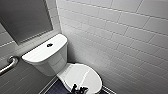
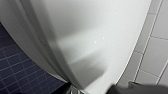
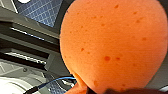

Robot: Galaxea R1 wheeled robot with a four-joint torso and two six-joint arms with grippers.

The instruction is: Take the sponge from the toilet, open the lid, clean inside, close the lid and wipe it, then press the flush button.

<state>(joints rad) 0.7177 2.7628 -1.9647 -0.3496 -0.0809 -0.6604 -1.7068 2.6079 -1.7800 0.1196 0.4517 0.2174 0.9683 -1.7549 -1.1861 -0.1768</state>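
Right claw (image 3: 117, 91) is seemingly pinched on sponge (image 3: 112, 42), which is held back from the toilet (image 1: 47, 55), since its lid (image 1: 81, 76) is not yet raised for cleaning

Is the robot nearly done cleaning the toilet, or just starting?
Done: the sponge is off the toilet and looks held by the right arm. In hand: a gripper is at the front edge of the shut lid. Whether the inside is cleaned yet, the pictures don't tell. Left: the flush button stands untouched.
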